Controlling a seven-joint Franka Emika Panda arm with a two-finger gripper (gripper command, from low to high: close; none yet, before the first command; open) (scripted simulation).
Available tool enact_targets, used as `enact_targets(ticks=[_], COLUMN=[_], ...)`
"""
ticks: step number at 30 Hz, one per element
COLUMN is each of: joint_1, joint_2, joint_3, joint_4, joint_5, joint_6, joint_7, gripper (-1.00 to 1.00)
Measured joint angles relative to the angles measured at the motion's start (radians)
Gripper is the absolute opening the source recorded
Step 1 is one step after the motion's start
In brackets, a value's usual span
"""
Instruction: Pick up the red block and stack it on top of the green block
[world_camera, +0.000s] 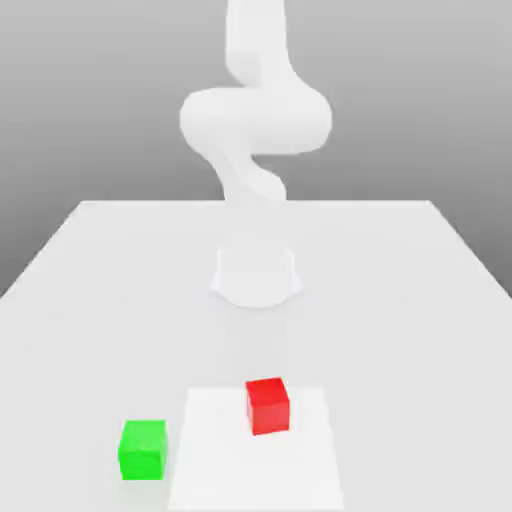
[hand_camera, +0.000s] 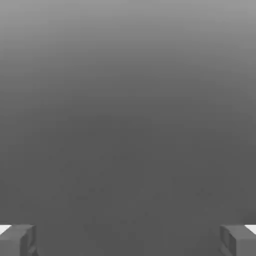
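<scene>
A red block (world_camera: 268, 405) rests on the white table (world_camera: 100, 290) near its front edge, slightly toward the exterior view's right of centre. A green block (world_camera: 143, 449) sits on the table to the exterior view's left of the red one, a little nearer the front, with a gap between them. In the hand view my gripper (hand_camera: 128, 240) is open: its two grey fingertips (hand_camera: 17, 240) stand far apart at the frame's corners with nothing between them, facing plain grey background. The white arm (world_camera: 255, 120) rises from its base behind the blocks.
The arm's round base (world_camera: 256, 275) stands mid-table behind the blocks. A brighter white rectangle (world_camera: 300, 470) marks the table surface under and in front of the red block. The table's edges run along both sides.
</scene>
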Motion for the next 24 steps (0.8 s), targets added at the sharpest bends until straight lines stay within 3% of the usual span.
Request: enact_targets(ticks=[17,24], joint_1=[0.072,0.058], joint_2=[0.636,0.893], joint_3=[-0.035,-0.014], joint_4=[-0.451,-0.457], joint_5=[0.001,0.013], joint_6=[0.42,0.63], joint_7=[-0.151,-0.172], gripper=[0.0,0.0])
